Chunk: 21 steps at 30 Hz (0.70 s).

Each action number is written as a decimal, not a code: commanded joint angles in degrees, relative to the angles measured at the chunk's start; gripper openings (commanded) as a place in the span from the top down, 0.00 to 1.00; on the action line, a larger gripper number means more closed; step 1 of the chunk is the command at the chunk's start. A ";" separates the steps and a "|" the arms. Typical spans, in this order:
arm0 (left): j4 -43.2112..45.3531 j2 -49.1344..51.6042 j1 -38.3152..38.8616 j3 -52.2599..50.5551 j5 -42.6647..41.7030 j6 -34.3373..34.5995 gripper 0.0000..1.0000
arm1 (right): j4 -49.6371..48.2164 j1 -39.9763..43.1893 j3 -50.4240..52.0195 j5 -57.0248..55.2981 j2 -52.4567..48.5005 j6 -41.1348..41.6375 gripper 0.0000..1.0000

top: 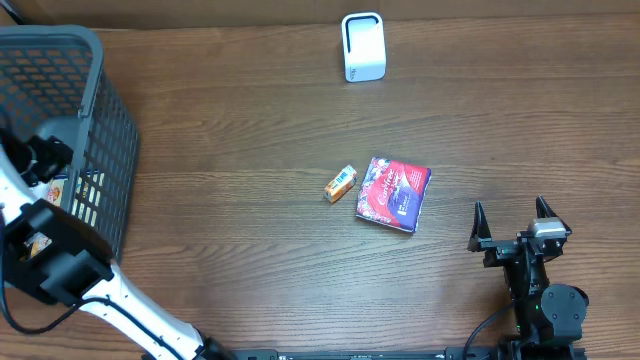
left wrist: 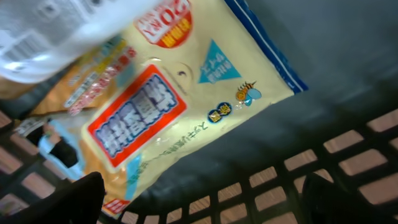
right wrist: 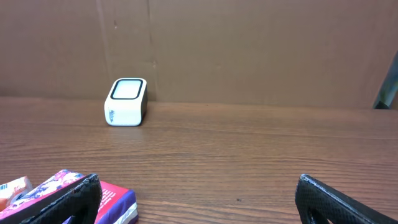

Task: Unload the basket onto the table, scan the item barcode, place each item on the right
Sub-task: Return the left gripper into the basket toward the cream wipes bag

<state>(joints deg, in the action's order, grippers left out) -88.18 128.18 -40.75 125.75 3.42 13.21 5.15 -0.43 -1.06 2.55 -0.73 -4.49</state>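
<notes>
L gripper [left wrist: 205, 200] is hanging, jaws wide, over yellow plastic snack bag [left wrist: 186, 106] in grey mesh basket [top: 97, 70], prob to grab; R gripper [top: 509, 208] jaws wide too.

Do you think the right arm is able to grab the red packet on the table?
Probably yes. The right gripper sits open close beside the red packet, with only bare table between them, and nothing lies on top of the packet.
</notes>
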 commanded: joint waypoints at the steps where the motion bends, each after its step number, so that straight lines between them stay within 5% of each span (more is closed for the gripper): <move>1: 1.05 0.72 1.22 -3.69 4.90 -1.38 0.08 | -0.42 -0.26 0.59 -0.37 0.57 -0.02 0.00; 14: 10.82 0.72 1.46 -17.51 7.67 -3.48 0.09 | -0.42 -0.26 0.59 -0.37 0.57 -0.02 0.00; 21: 16.90 0.72 1.46 -22.51 8.11 -5.77 0.21 | -0.42 -0.26 0.59 -0.37 0.57 -0.02 0.00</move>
<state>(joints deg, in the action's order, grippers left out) -73.63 128.27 -39.09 106.02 12.14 9.91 5.15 -0.43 -1.06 2.52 -0.73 -4.49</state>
